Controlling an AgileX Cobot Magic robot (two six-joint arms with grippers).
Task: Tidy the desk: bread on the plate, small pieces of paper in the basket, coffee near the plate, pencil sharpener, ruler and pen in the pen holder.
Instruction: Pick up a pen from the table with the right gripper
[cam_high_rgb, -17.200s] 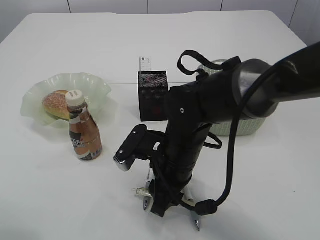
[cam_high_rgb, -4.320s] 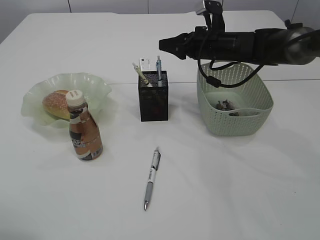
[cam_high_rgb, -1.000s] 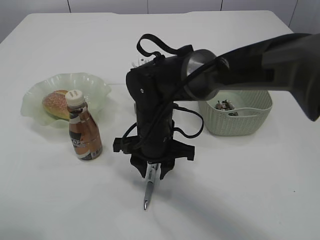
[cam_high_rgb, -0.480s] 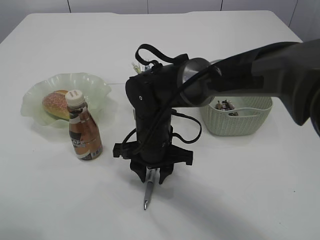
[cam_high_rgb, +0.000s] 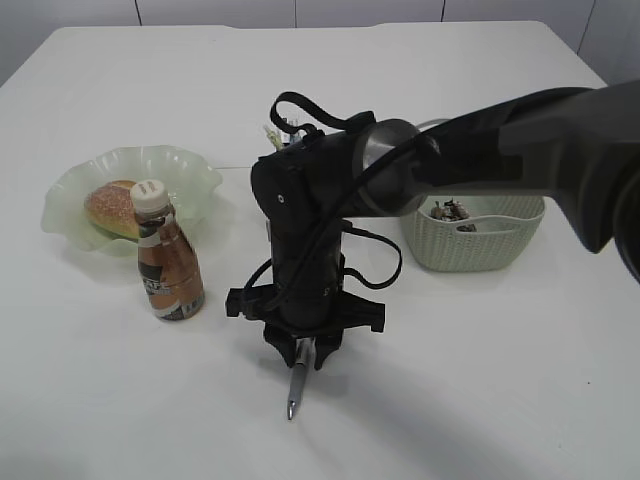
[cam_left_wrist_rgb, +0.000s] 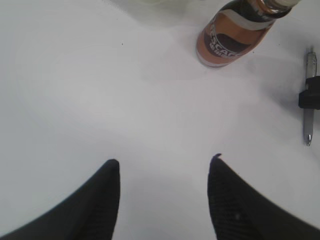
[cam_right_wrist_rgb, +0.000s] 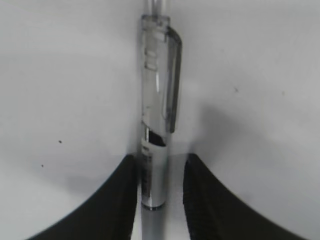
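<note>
My right claw points straight down at the near middle of the white table, its two black fingers set either side of the clear-and-silver click pen. The pen lies flat, running near to far, with its tip poking out on the near side of me. In my right wrist view the barrel of the pen runs up between the fingers with its clip facing right. The left finger sits against the barrel, while a thin strip of table shows between the barrel and the right finger, so my jaws are open around the pen and not clamped on it. My left claw hangs over bare table with its dark fingers spread wide and nothing between them. Ahead of it stands the brown coffee bottle with the white cap, and the pen lies off to its right. In the exterior view the bottle is upright on the left, just in front of the pale green wavy glass plate, which carries the seeded bread roll. The pale green woven plastic basket sits on the right, beyond my arm, with small crumpled scraps inside.
</note>
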